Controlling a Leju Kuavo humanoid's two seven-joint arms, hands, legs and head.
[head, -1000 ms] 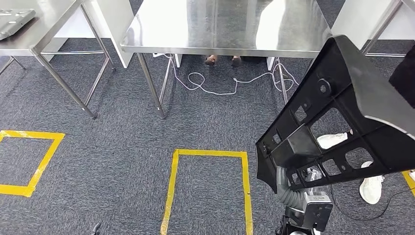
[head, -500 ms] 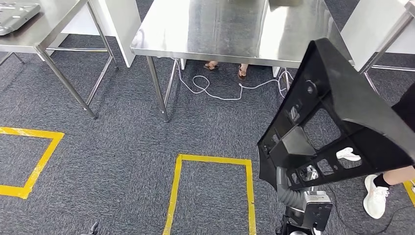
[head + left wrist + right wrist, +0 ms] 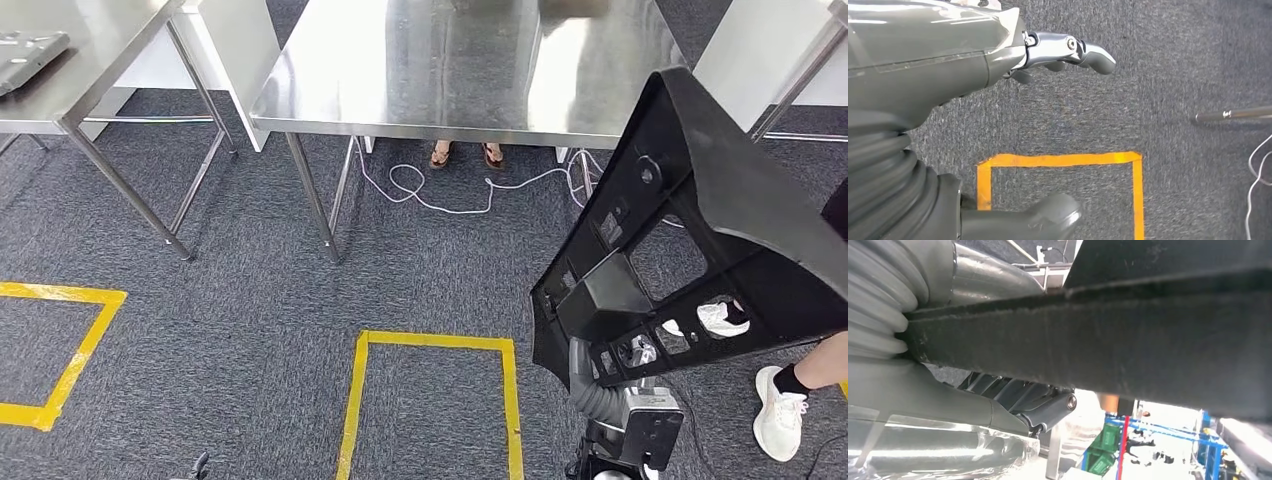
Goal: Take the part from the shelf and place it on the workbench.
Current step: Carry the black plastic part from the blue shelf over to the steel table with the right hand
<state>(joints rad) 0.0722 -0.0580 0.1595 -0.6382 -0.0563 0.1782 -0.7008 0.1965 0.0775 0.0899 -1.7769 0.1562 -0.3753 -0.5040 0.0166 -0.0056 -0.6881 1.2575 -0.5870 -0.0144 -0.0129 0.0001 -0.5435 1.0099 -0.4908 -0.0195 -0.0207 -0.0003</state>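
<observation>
Carry step: right hand grips part; left hand spread, holding nothing; next, robot prob. needs to close on bench, set part down.

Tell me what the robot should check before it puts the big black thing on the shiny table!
1. Part held: the big black plastic part with cut-out holes sits on the right hand, whose fingers lie against its edge. Ok.
2. Landing spot: the near stretch of the shiny steel workbench looks bare. Ok.
3. Left hand free: it holds nothing and hangs over the grey carpet. Ok.
4. Path: a white cable loops on the floor under the workbench. Cannot tell whether it would be in the way.
5. People: a person's white shoe is close by on the right, and feet show under the workbench. Not ok, go carefully.
</observation>
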